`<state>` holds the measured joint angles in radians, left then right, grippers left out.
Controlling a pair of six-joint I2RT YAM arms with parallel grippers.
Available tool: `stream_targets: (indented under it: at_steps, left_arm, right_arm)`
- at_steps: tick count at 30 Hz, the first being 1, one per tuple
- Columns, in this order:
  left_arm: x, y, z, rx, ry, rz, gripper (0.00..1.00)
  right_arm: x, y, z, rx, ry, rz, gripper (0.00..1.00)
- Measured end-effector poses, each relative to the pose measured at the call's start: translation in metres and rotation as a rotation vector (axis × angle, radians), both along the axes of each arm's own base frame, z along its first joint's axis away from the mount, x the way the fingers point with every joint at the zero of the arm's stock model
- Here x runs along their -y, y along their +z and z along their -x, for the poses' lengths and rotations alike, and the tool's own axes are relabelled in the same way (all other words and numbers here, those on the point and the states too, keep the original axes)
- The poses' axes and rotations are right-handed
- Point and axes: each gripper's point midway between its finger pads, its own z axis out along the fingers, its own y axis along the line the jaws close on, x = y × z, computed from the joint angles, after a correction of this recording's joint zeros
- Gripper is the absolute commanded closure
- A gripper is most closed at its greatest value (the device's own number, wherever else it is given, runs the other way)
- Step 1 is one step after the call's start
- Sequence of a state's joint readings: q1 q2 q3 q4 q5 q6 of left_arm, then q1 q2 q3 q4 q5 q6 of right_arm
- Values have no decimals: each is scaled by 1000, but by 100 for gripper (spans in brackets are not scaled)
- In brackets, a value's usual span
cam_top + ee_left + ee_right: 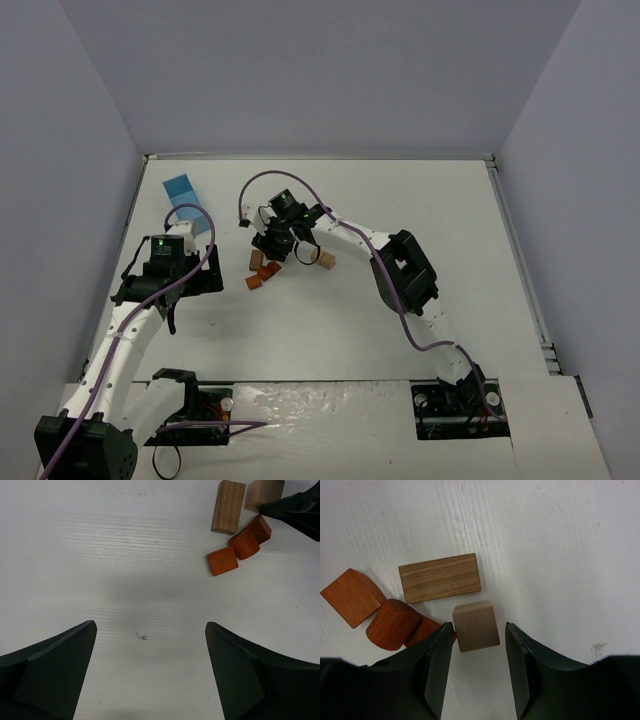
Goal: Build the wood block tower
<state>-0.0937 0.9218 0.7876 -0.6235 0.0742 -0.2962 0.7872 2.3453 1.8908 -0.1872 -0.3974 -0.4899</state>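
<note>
Although no block is stacked yet on the white table (pixel 330 330), the left gripper (pixel 150 625) hangs wide open and empty over it, the right gripper (pixel 479 630) straddles a pale wooden cube (pixel 475 620) near the middle without quite pinching it, and a tan plank (pixel 440 578) and three reddish-brown blocks (pixel 392 622) lie loose just beside.

Left claw (pixel 150 627): 2 dark fingers spread wide over white bench (pixel 100 540). Upper right: long tan block (pixel 228 506), short tan block (pixel 264 494), 3 reddish-brown blocks (pixel 222 561) clustered, touching. Right claw (pixel 300 512) tip at short tan block.
</note>
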Motion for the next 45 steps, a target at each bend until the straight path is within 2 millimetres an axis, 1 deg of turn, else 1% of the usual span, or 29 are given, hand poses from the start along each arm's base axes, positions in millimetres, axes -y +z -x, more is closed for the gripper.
stream_targets:
  at_steps: [3,8,11,15,17,20,21,24,27,28,32,34,35,37,39,40,45]
  left_arm:
    - [0,0,0,0,0,0,12]
    - [0,0,0,0,0,0,12]
    - [0,0,0,0,0,0,12]
    - [0,0,0,0,0,0,12]
    - [0,0,0,0,0,0,12]
    - [0,0,0,0,0,0,12]
    - [0,0,0,0,0,0,12]
    - [0,-1,0,-4,0,-1,12]
    - [0,-3,-1,-10,0,-1,12]
    - [0,-3,-2,-12,-1,-1,12]
    - [0,-4,-5,-10,-1,-1,12]
    - [1,-5,-8,-8,-1,-1,12]
    - [1,-5,-9,-8,-1,0,12]
    - [1,-6,-11,-7,-2,1,12]
    - [2,-7,-13,-7,-4,3,12]
    - [2,-7,-14,-6,-5,4,12]
    - [3,-9,-18,-7,-6,4,12]
  right_arm:
    - [1,-5,0,-4,-5,11,53]
    - [3,-11,-1,-7,-13,22,60]
    - [3,-12,-1,-9,-17,25,65]
    - [3,-12,-2,-10,-23,24,77]
    - [3,-10,-2,-9,-26,22,84]
    - [1,-6,-4,-1,-26,15,97]
    - [1,-5,-4,0,-27,14,99]
    - [3,0,-6,7,-36,10,100]
    - [12,16,-5,17,-55,6,100]
    - [17,24,-4,22,-65,1,100]
    - [53,67,0,56,-135,-25,100]
    - [79,87,5,73,-182,-34,100]
    - [93,94,8,81,-206,-33,100]
    - [118,100,16,83,-250,-22,100]
    - [138,97,23,82,-294,-15,100]
    - [147,90,30,70,-309,-1,100]
    - [184,46,65,-14,-369,85,100]
